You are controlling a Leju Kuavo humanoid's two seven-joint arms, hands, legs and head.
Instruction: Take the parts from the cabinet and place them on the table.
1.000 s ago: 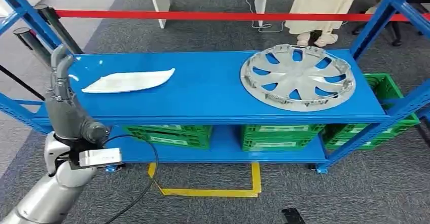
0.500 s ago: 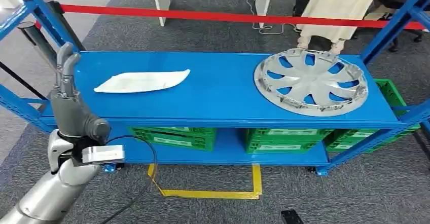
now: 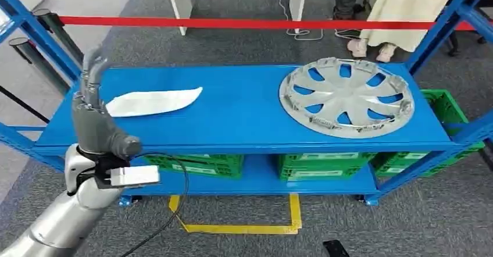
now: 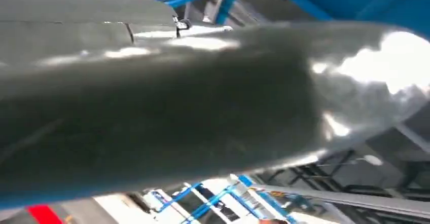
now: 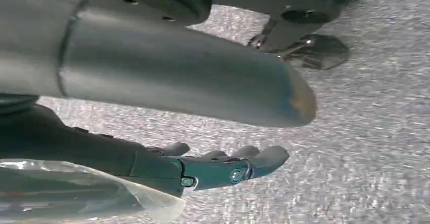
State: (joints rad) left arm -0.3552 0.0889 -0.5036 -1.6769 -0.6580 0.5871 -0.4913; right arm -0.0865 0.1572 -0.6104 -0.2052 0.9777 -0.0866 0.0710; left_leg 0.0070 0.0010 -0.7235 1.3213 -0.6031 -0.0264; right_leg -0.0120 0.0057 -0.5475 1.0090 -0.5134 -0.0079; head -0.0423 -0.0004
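Note:
A flat white leaf-shaped part (image 3: 154, 102) lies on the left half of the blue cabinet shelf (image 3: 244, 120). On the right half rests a silver wheel cover (image 3: 346, 97) with its inner side up. My left hand (image 3: 93, 103) is raised at the shelf's front left, fingers straight up and apart, holding nothing; the base of its fingers overlaps the near end of the white part. In the left wrist view the thick grey thumb (image 4: 167, 102) is a close blur. My right hand (image 5: 218, 165) hangs over grey carpet with its fingers stretched out and nothing in them.
Green crates (image 3: 325, 164) fill the lower shelf. Blue uprights (image 3: 442, 27) frame the cabinet on both sides. A red tape (image 3: 232, 22) runs behind it, with a person (image 3: 407, 7) standing beyond. Yellow floor tape (image 3: 244, 228) marks the carpet in front.
The camera has shifted, so the whole scene slides a little. My left hand has come forward and right, closer to the near end of the white part. Both parts lie where they were.

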